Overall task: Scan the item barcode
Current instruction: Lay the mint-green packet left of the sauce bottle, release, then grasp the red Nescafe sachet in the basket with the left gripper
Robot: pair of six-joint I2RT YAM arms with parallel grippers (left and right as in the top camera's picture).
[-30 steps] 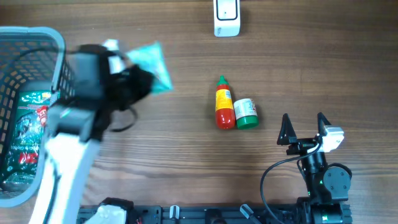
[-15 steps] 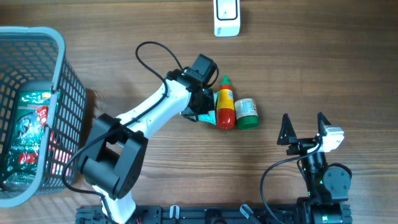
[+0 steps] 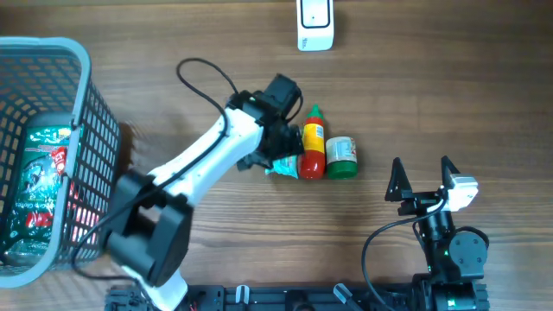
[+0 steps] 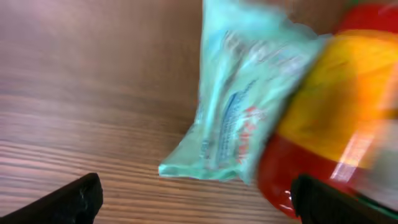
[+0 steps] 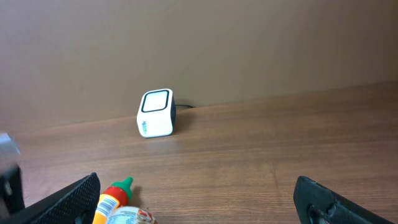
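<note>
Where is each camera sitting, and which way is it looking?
Overhead: above the table, looking straight down; both arms show, the left arm reaching to the sauce bottle, plus basket and scanner.
Left wrist: low over the table, facing the teal packet beside the bottle; left gripper fingertips at the bottom corners.
Right wrist: low, facing the scanner and back wall; right gripper fingertips at the corners.
Shared: the sauce bottle appears in all three.

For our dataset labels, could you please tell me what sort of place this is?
Probably a mock shop checkout: a white barcode scanner, a grey plastic shopping basket and a red-and-yellow sauce bottle.
</note>
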